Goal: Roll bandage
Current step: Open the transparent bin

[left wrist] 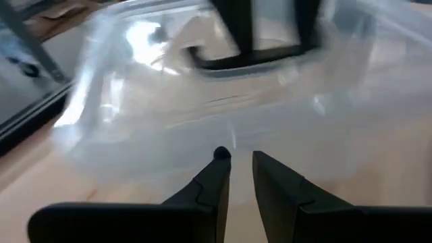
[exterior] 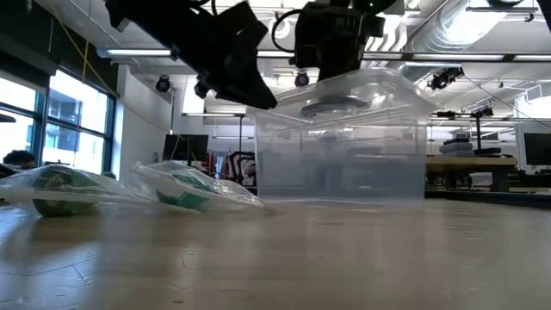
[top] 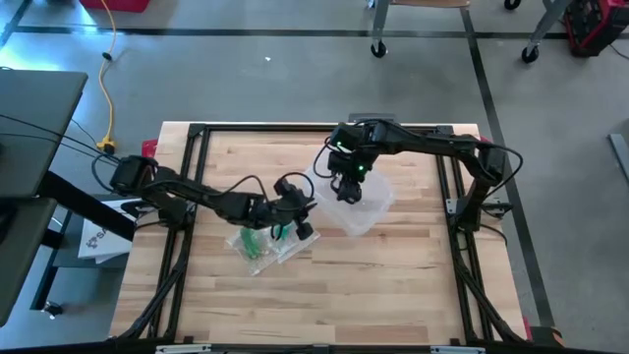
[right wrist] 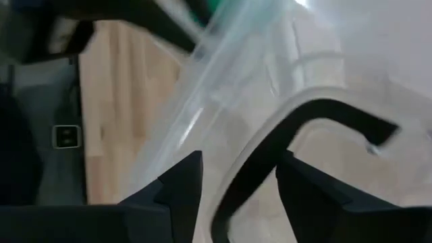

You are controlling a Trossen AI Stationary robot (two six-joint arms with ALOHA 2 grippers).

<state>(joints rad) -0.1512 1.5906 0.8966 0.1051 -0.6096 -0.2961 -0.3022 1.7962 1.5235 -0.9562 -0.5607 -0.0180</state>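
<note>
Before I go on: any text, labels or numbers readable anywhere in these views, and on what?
None can be read.
White sheet left of the table: dark print, too small to read.
Bagged bandages: green shows through, no legible label.
Clear bin: no visible markings.

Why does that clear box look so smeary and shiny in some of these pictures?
In the left wrist view the clear plastic container is smeared by motion blur, with white glare on its wall. In the right wrist view its rim sits too close, so it goes soft. In the low view ceiling lights shine through it, and the bagged bandage rolls are slightly out of focus. The high view is evenly lit.
</note>
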